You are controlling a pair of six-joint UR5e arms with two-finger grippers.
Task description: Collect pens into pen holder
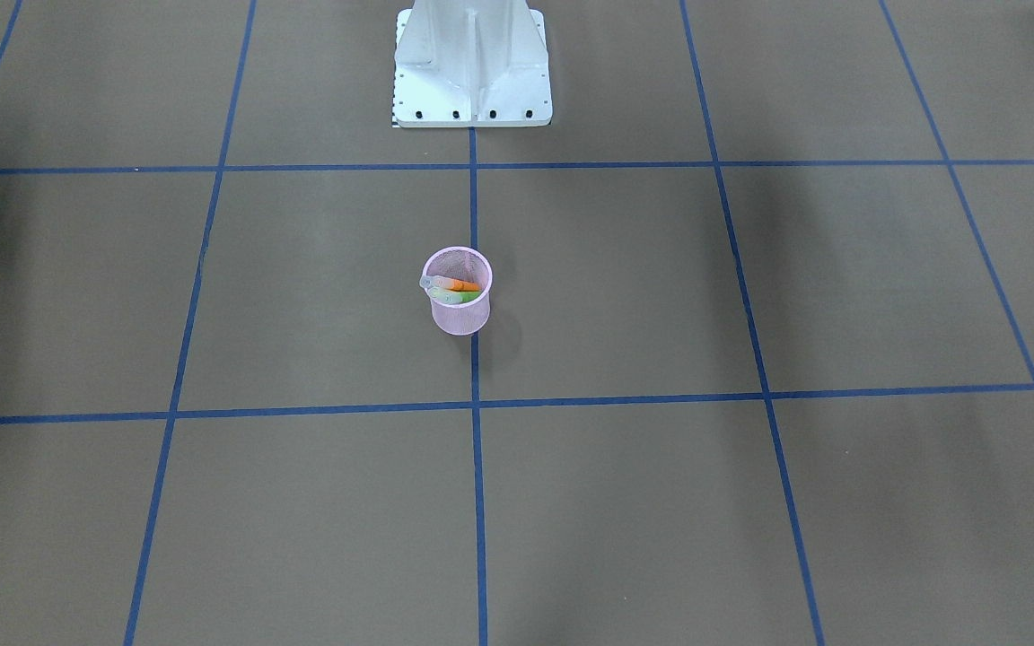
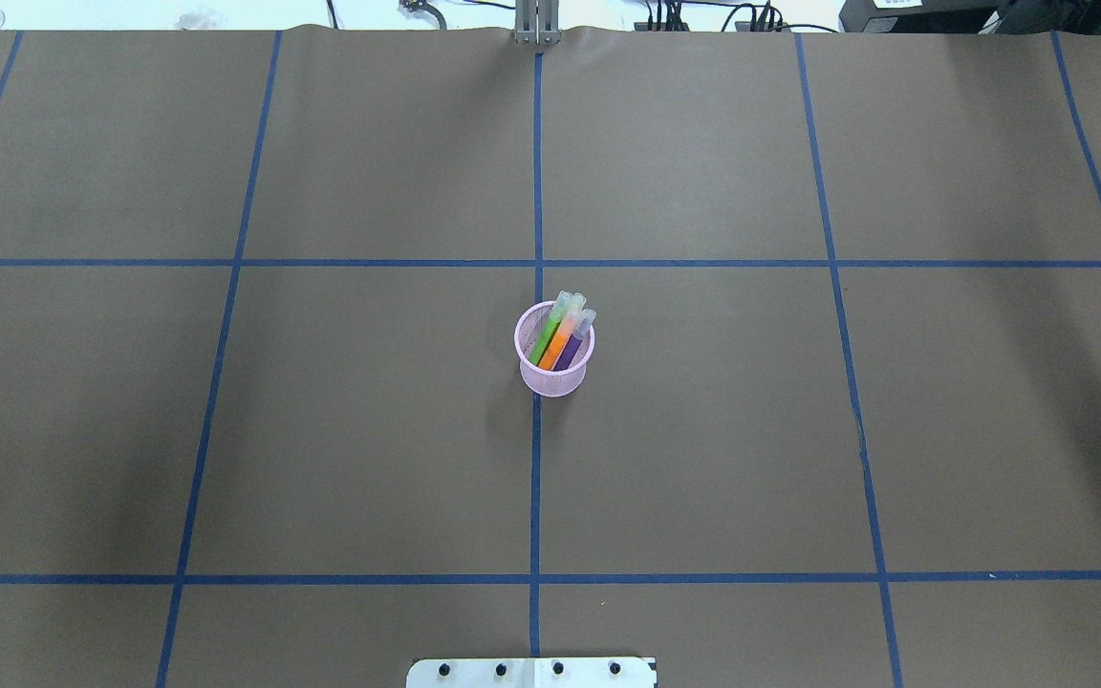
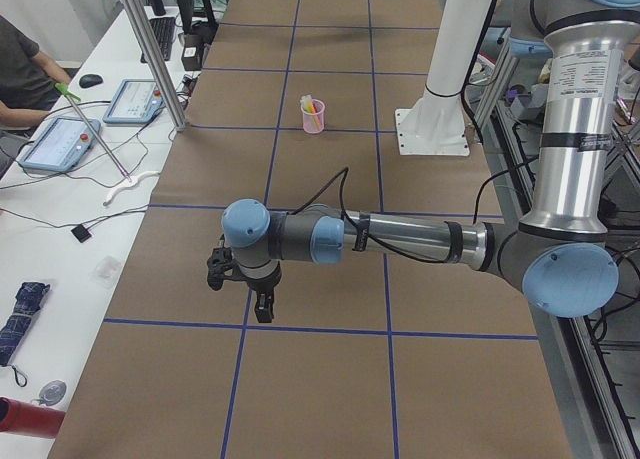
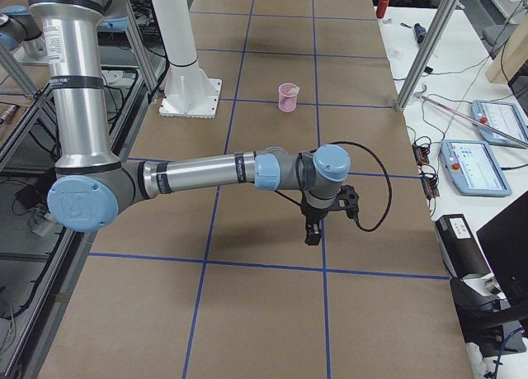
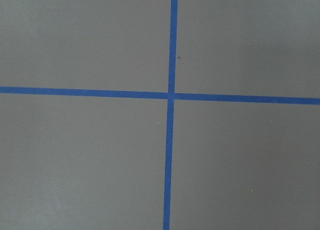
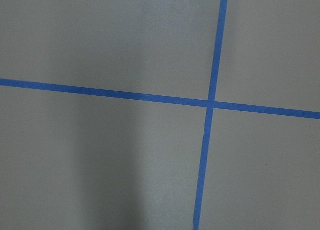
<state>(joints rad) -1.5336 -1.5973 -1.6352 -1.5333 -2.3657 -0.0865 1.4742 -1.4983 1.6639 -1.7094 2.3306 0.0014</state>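
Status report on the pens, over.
Left gripper, right gripper far from pen holder, state unclear. Pens inside it, leaning on rim. No obstruction seen.

I see the pen holder (image 2: 555, 378), a small pink wire-mesh cup with a solid pink rim, standing upright near the middle of the table (image 2: 321, 430), right on the blue tape line (image 2: 535, 478) that runs near to far. Inside it I make out a green pen (image 2: 547, 337), an orange pen (image 2: 560, 342) and a purple pen (image 2: 571, 350) side by side, green leftmost. All three lean towards the far side, their clear pale caps poking just above the far rim.
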